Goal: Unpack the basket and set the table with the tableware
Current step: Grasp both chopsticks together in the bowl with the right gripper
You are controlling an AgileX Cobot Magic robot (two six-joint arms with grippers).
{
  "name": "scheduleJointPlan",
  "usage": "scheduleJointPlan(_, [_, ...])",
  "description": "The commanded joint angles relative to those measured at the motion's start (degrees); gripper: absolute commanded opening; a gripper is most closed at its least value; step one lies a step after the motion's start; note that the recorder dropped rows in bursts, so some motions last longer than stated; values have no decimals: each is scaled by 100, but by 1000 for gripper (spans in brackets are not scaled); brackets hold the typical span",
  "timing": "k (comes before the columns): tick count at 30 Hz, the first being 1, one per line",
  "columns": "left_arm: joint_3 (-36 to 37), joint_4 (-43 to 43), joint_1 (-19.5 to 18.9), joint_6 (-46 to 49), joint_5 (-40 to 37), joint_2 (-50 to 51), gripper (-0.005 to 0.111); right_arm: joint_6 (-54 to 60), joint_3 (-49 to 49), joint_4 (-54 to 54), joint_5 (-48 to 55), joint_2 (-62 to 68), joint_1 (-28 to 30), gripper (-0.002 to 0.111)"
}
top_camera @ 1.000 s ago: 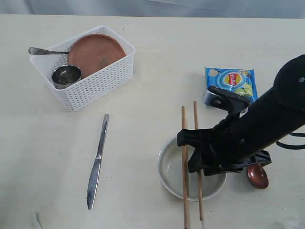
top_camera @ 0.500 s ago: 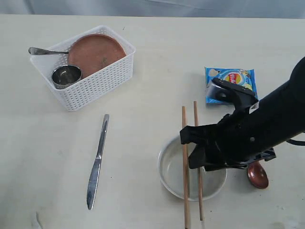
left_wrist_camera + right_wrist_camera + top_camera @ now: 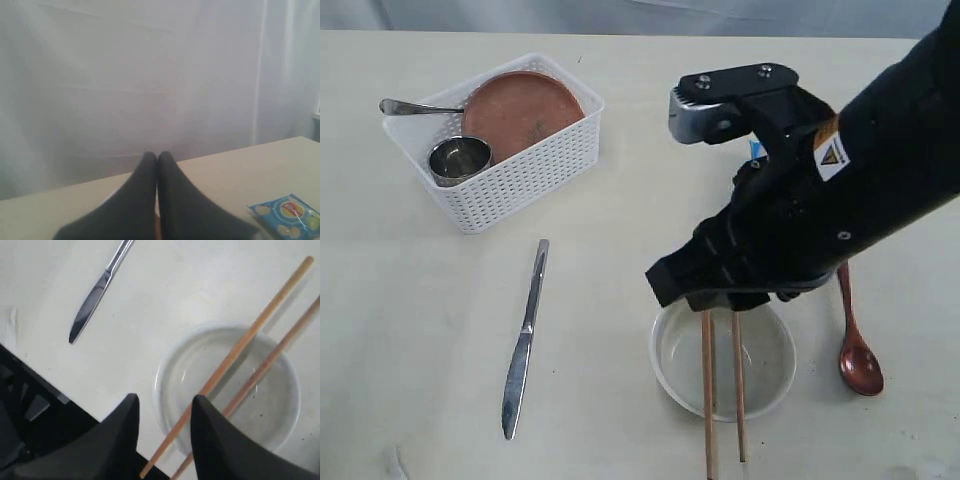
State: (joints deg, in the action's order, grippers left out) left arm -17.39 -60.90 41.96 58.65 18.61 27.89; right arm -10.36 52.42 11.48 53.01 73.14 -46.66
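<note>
**Worktop**: pale and flat, and it carries every item.

**Right arm**: hangs over the near right. In the exterior view it hides part of its own tool and nearly all of the chips bag. The left wrist view shows that bag lying flat.

**Basket**: far left, not yet emptied.

**Plate**: inside the basket and tilted, apparently too wide to lie flat.

**Bowl**: upright at the near right, judged the centre of the place setting.

**Chopsticks**: side by side across the bowl's rim, which likely serves as a rest.

**Knife**: flat, left of the bowl and well apart from it.

**Spoon**: flat, just right of the bowl. It flanks the bowl as cutlery would.

**Cup**: upright in the basket's near corner.

**Fork**: in the basket, with only its handle showing over the rim.

**Right tool**: seen clearly only in the right wrist view. Its jaws are partly parted and grip nothing. It sits above the bowl's rim, and a chopstick lies below the gap.

**Left tool**: absent from the exterior view. Its wrist view shows the fingers pressed together, empty and raised.
</note>
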Motion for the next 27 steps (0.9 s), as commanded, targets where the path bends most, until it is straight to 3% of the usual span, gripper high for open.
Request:
scheduleJointPlan(1, [29, -28, -12, -154, 42, -30, 0, -839, -132, -357, -141, 96, -14, 34])
scheduleJointPlan(8, [29, -28, -12, -219, 42, -30, 0, -1436, -132, -840, 81, 487, -25, 61])
scheduleJointPlan(14, [29, -28, -12, -284, 42, -30, 0, -1884, -132, -932, -194, 913, -165, 61])
scheduleJointPlan(21, [29, -39, -12, -324, 42, -30, 0, -3323, -137, -2309, -146, 1231, -921, 61])
scheduleJointPlan(27, [29, -39, -12, -373, 42, -30, 0, -4051, -403, -2554, -277, 1341, -1140, 61])
